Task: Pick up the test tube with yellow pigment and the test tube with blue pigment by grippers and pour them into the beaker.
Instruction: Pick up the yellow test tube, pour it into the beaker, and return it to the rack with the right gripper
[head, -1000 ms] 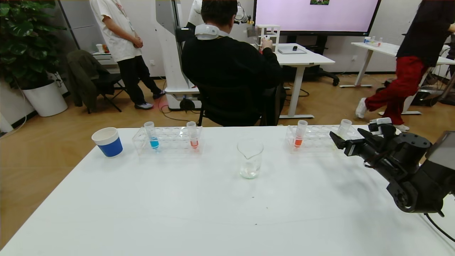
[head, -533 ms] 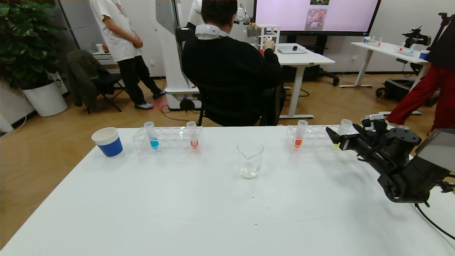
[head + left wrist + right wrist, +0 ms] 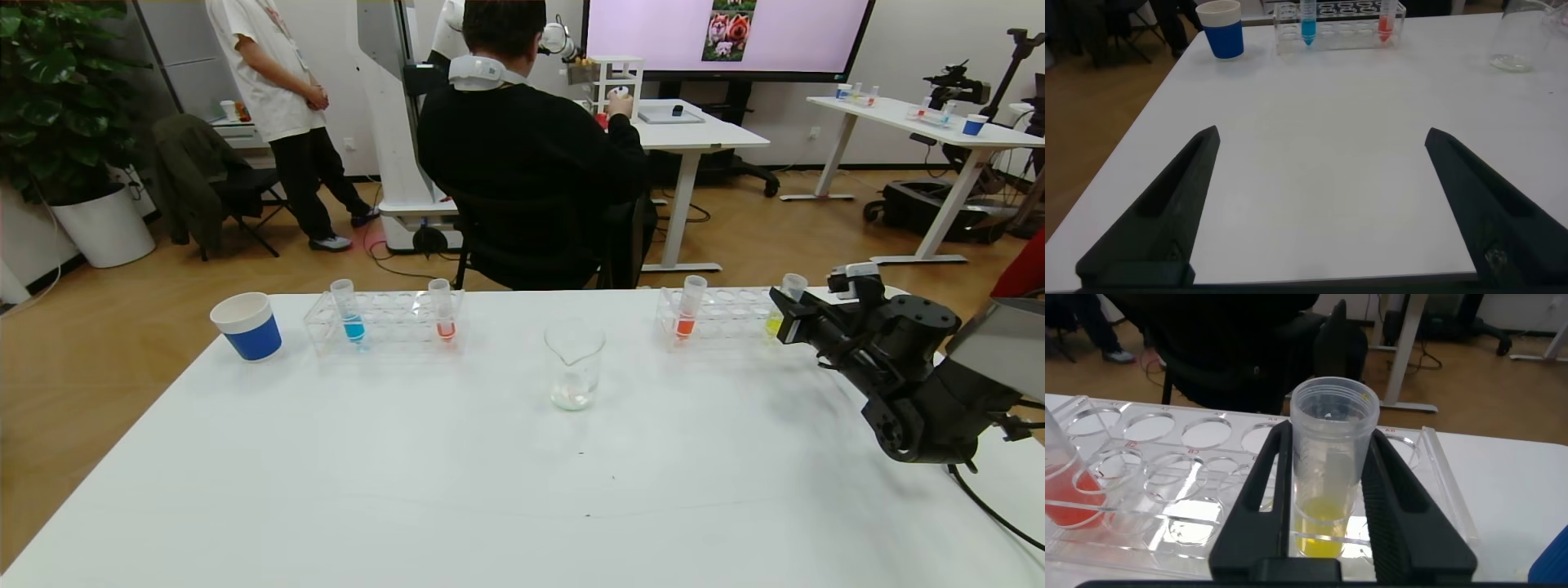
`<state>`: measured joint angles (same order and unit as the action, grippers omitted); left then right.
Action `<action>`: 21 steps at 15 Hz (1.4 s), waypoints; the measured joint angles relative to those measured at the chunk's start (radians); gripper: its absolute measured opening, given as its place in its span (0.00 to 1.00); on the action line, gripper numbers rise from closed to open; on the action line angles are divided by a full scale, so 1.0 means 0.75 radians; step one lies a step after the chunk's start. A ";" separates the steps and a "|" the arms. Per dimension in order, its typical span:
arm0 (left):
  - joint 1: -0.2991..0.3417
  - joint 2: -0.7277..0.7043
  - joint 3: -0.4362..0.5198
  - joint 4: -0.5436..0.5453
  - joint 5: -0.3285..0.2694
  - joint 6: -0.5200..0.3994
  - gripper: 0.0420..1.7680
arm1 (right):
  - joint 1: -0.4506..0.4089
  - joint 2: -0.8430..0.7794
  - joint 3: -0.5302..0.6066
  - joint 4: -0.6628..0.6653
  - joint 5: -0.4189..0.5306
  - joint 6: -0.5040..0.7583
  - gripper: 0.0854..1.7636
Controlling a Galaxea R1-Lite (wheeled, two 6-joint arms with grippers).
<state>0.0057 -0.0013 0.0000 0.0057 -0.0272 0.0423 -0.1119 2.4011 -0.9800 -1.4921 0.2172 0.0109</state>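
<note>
While its two black fingers (image 3: 1396,498) flank the test tube with yellow pigment (image 3: 1333,461) on either side, the right gripper (image 3: 788,314) brackets that clear, open-topped tube, which stands upright in a clear rack (image 3: 1167,457) right of the beaker (image 3: 575,363); whether the pads press it cannot be told. The left gripper (image 3: 1319,204) hovers spread wide over the table (image 3: 457,482), and the test tube with blue pigment (image 3: 349,310) stands left of the beaker.
</note>
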 joint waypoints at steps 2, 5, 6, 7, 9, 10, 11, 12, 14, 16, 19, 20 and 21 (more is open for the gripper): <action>0.000 0.000 0.000 0.000 0.000 0.000 0.99 | 0.003 -0.005 0.006 -0.002 -0.002 0.000 0.24; 0.000 0.000 0.000 0.001 0.000 0.001 0.99 | 0.002 -0.021 0.007 -0.001 -0.002 -0.001 0.24; 0.000 0.000 0.000 0.001 0.000 0.000 0.99 | 0.001 -0.031 0.007 0.003 -0.003 -0.001 0.24; 0.000 0.000 0.000 0.001 0.000 0.000 0.99 | -0.001 -0.045 0.006 0.008 -0.003 -0.002 0.24; 0.000 0.000 0.000 0.000 0.000 0.001 0.99 | -0.002 -0.091 0.003 0.047 -0.004 -0.004 0.24; 0.000 0.000 0.000 0.001 0.000 0.000 0.99 | -0.002 -0.117 0.003 0.086 -0.003 -0.005 0.24; 0.000 0.000 0.000 0.000 0.000 0.000 0.99 | -0.003 -0.148 0.001 0.130 -0.003 -0.004 0.24; 0.000 0.000 0.000 0.001 0.000 0.000 0.99 | -0.004 -0.172 -0.003 0.152 -0.003 -0.005 0.24; -0.001 0.000 0.000 0.001 0.000 0.000 0.99 | -0.005 -0.202 -0.008 0.169 -0.004 -0.007 0.24; 0.000 0.000 0.000 0.001 0.000 0.000 0.99 | -0.006 -0.228 -0.010 0.206 0.000 -0.009 0.24; 0.000 0.000 0.000 0.001 0.000 0.001 0.99 | 0.010 -0.303 -0.055 0.357 0.005 -0.011 0.24; 0.000 0.000 0.000 0.000 0.000 0.000 0.99 | 0.027 -0.332 -0.091 0.437 0.005 -0.016 0.24; -0.001 0.000 0.000 0.000 0.000 0.001 0.99 | 0.049 -0.366 -0.132 0.532 0.009 -0.021 0.24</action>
<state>0.0053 -0.0013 0.0000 0.0057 -0.0272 0.0428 -0.0753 2.1268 -1.0794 -1.0930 0.2236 -0.0047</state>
